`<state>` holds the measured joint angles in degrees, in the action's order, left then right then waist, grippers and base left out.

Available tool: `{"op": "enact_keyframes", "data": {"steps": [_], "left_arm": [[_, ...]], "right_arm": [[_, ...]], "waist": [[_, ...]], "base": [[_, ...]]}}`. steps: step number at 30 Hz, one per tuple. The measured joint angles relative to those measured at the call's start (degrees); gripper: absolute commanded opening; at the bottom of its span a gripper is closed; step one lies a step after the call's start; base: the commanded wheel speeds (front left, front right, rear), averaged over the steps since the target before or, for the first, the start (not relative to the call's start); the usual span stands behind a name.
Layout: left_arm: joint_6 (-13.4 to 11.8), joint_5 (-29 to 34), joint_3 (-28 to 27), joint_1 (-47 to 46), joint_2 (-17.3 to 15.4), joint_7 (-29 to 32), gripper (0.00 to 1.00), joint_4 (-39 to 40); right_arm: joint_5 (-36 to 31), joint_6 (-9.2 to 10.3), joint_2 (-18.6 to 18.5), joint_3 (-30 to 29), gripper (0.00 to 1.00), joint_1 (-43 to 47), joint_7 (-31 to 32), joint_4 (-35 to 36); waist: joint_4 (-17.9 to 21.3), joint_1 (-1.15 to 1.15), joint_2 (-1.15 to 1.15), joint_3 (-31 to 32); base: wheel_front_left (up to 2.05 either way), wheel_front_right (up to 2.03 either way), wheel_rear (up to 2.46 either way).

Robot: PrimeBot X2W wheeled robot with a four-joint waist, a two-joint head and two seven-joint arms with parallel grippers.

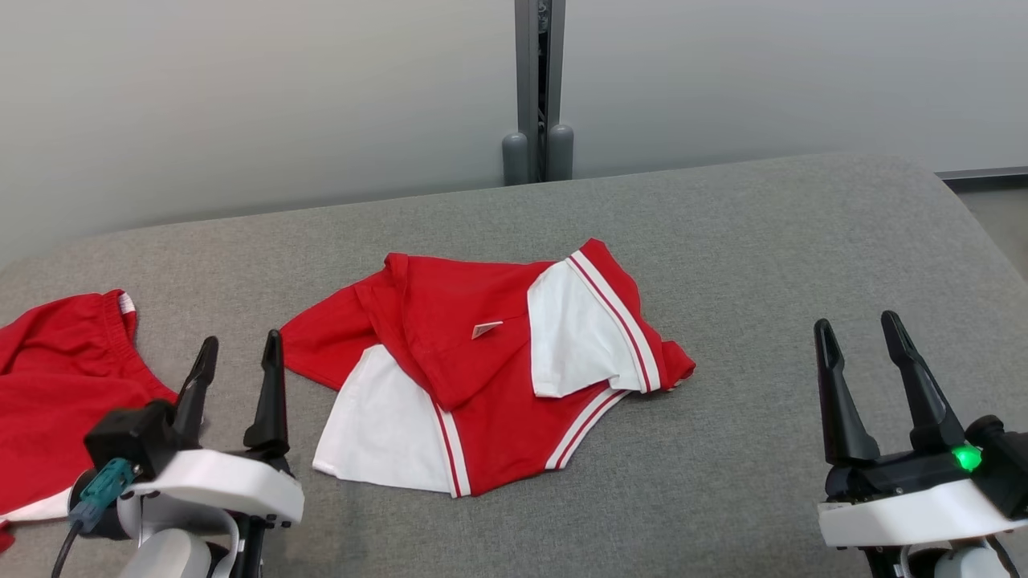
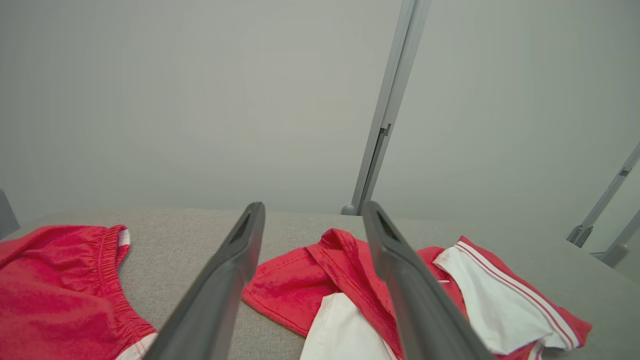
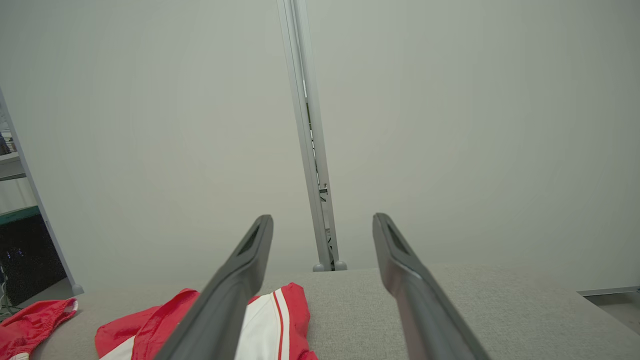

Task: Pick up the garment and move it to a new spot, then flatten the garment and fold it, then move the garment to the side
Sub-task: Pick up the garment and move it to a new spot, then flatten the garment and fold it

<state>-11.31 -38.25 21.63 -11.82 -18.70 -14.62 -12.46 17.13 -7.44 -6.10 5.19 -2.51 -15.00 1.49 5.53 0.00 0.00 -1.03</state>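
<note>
I note my left gripper (image 1: 241,339) and right gripper (image 1: 855,321) both spread wide, holding nothing, either side of the crumpled garment (image 1: 490,385) on the grey surface (image 1: 763,265).

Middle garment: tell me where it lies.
Head view: the middle garment lies on the grey cushion, nearer the left gripper than the right gripper; a second red garment lies to its left.
</note>
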Motion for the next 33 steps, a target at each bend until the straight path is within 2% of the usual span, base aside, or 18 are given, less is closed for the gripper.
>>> {"op": "enact_keyframes", "data": {"steps": [5,10,15,27,33], "left_arm": [[-2.1,0.4,-2.6,4.9,-0.6,-0.3,1.0,3.5],[-3.9,0.7,-4.8,9.7,2.0,-0.4,1.0,6.2],[-2.8,3.0,-5.8,11.8,5.0,-0.4,1.0,7.0],[-1.0,5.6,-7.3,11.6,6.5,-0.5,1.0,6.5],[-0.3,6.0,-7.6,11.2,6.9,-0.5,1.0,6.0]], "right_arm": [[0.1,0.0,0.4,-1.3,1.0,1.7,0.0,0.6],[0.0,0.0,0.7,-2.0,1.0,2.6,0.0,1.1],[0.0,0.0,0.8,-1.9,1.0,2.8,0.0,1.2],[0.0,0.0,0.5,-0.3,1.0,2.8,0.0,0.9],[0.1,0.0,-1.2,4.0,1.0,1.6,0.0,-1.8]], "waist": [[-0.6,0.0,0.0,0.3],[-0.8,0.0,0.0,0.4],[-1.5,0.0,0.0,0.3],[-2.5,0.0,0.0,0.3],[-4.1,0.0,0.0,0.1]], "base": [[0.0,0.0,0.0],[0.0,0.0,0.0],[0.0,0.0,0.0],[0.0,0.0,0.0],[0.0,0.0,0.0]]}}
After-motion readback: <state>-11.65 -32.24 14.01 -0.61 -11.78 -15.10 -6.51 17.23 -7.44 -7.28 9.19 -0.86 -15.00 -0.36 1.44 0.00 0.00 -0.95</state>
